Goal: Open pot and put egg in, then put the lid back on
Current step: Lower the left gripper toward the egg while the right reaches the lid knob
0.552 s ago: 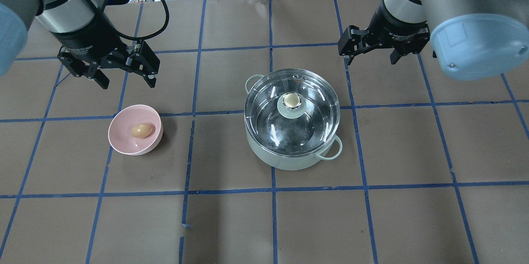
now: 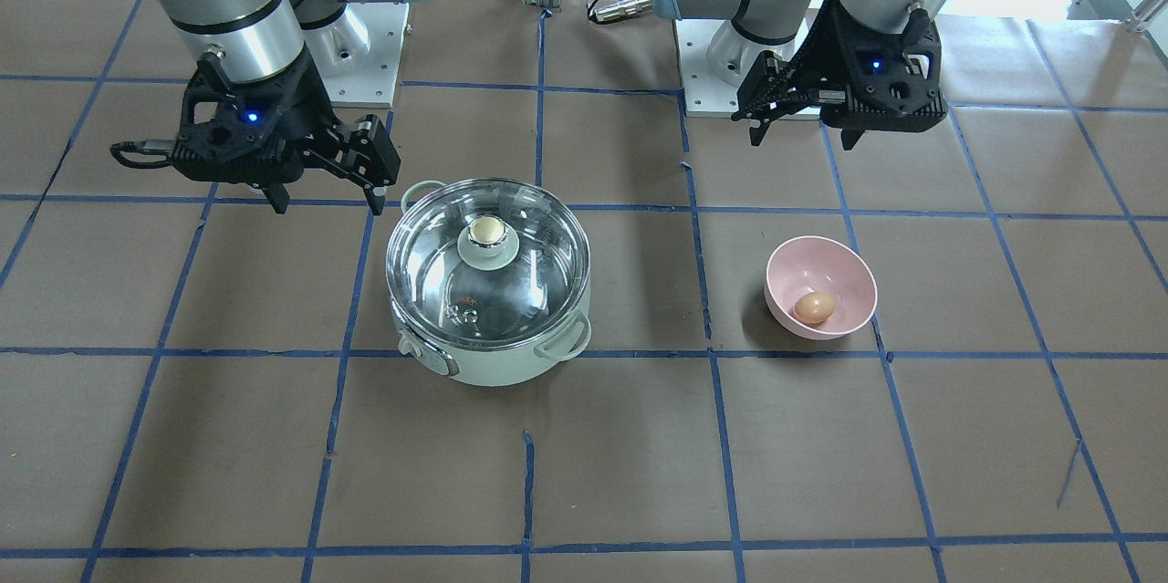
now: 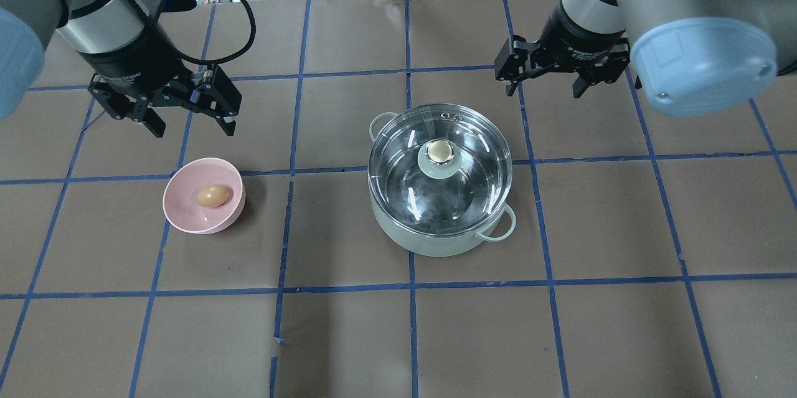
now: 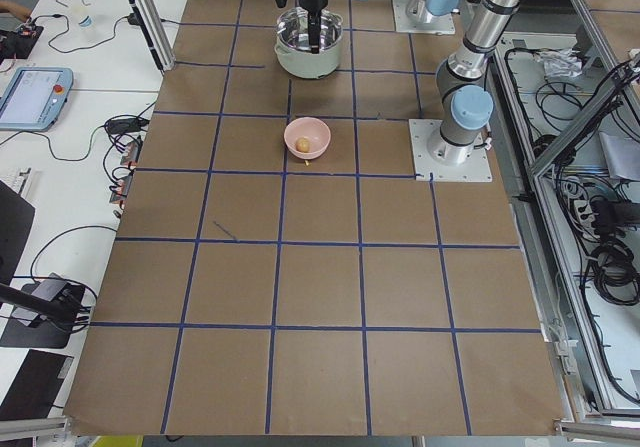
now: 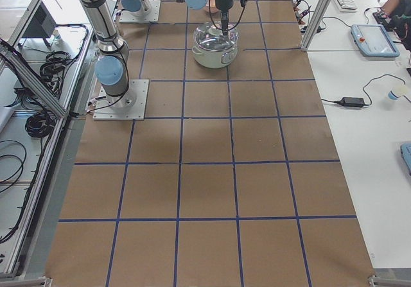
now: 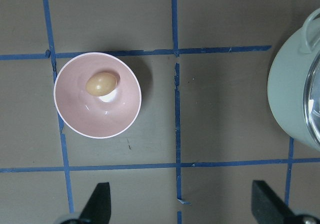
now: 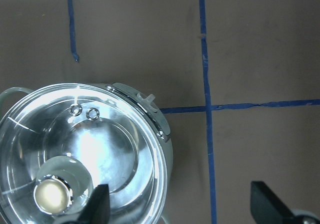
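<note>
The mint-green pot (image 3: 436, 243) stands mid-table with the glass lid (image 3: 405, 180) on it, its golden knob (image 3: 439, 150) upright. The egg (image 3: 212, 196) lies in a pink bowl (image 3: 187, 214) to the pot's left. My left gripper (image 3: 190, 125) is open and empty, hovering just beyond the bowl. Its wrist view shows the egg (image 6: 101, 83) ahead of the fingers (image 6: 97, 206). My right gripper (image 3: 545, 88) is open and empty, above the table beyond the pot's far right side. Its wrist view shows the lid (image 7: 115, 149) at lower left.
Brown paper with a blue tape grid covers the table (image 3: 622, 230). In the front-facing view the pot (image 2: 493, 369) is left of centre, the bowl (image 2: 849, 273) right of it. Cables and arm bases lie along the far edge.
My right gripper has moved a little to the left and away, nearer the pot's far side. My left gripper has not moved. Pot, lid, egg and bowl have not moved.
</note>
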